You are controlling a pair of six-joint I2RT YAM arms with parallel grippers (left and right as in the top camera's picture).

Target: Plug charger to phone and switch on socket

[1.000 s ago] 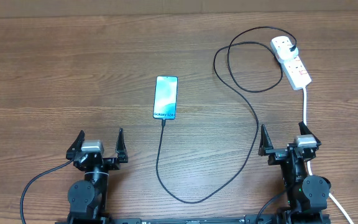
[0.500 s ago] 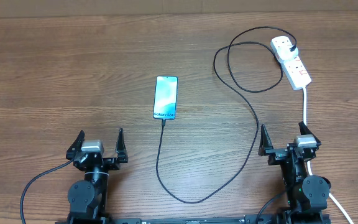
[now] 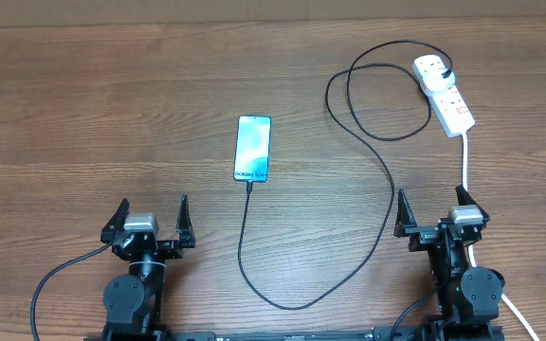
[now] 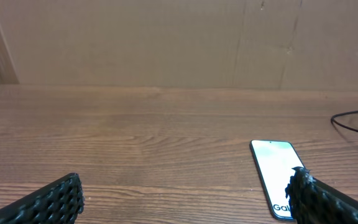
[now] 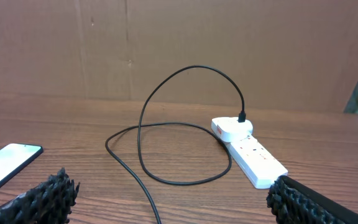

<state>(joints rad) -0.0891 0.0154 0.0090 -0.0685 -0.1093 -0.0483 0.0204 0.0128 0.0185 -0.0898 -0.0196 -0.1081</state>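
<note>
The phone (image 3: 253, 149) lies flat mid-table, screen lit blue-teal; it also shows in the left wrist view (image 4: 272, 174) and the right wrist view (image 5: 5, 163). The black charger cable (image 3: 368, 227) runs from the phone's near end, loops right and up to the white plug adapter (image 3: 431, 67) seated in the far outlet of the white socket strip (image 3: 451, 99). The socket also shows in the right wrist view (image 5: 253, 158). My left gripper (image 3: 150, 223) and right gripper (image 3: 437, 211) are open and empty near the table's front edge.
A thick white cord (image 3: 466, 161) runs from the socket strip down past my right gripper. A brown cardboard wall (image 4: 166, 43) stands behind the wooden table (image 3: 93, 123).
</note>
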